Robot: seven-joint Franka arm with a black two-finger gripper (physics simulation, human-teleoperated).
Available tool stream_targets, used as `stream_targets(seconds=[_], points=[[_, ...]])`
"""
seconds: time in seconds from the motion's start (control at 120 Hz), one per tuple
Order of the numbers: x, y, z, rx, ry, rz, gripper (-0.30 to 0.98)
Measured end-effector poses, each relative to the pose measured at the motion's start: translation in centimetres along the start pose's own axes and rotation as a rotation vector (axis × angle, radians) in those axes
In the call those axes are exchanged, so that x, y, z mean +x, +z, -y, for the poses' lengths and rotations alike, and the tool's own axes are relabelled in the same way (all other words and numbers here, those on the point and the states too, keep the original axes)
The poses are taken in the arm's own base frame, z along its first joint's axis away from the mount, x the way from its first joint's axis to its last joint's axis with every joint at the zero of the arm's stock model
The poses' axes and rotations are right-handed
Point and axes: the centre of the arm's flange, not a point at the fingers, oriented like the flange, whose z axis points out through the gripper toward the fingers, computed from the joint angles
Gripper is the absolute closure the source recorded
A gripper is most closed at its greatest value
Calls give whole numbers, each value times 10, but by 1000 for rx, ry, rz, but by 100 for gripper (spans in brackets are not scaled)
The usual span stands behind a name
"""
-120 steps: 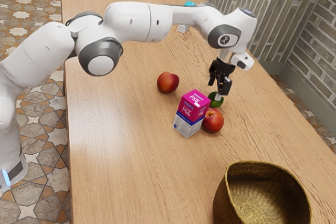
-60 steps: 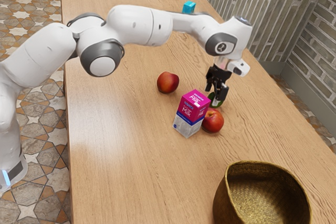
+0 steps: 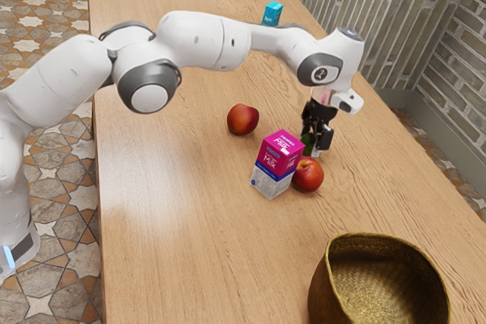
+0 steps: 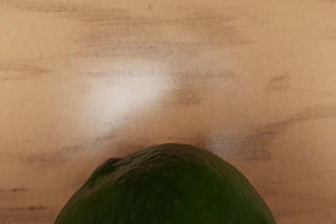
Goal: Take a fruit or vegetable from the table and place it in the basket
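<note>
On our flat brown wooden worktop [image 3: 167,248], a round green fruit [image 3: 307,143] lies just behind a round red fruit [image 3: 307,177]. Toward the exterior view's left stands a boxy pink-and-white milk carton [image 3: 275,163], a second round red fruit [image 3: 243,119] behind it. A boxy blue carton [image 3: 272,14] stands farther back; a round brown woven basket [image 3: 323,290], in front.
</note>
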Motion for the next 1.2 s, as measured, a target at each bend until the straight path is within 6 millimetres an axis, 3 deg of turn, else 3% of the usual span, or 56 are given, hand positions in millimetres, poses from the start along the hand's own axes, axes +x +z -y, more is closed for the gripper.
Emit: stream_targets(seconds=[0.067,0.192,0.292,0.383,0.6,0.717,0.883,0.967,1.05,1.2], points=[[0,1,0,-1,1,-1,3],[0,1,1,-2,7,-4,27],[-1,9,3,-1,12,3,35],[0,9,4,3,17,-5,36],[-1,-14,1,13,33,-38,37],[-4,-44,-5,12,48,-69,38],[-19,-149,-28,14,90,-193,37],[-24,-185,-57,-12,140,-248,37],[-24,-200,-105,-71,222,-280,37],[-36,-210,-248,-152,420,-330,37]])
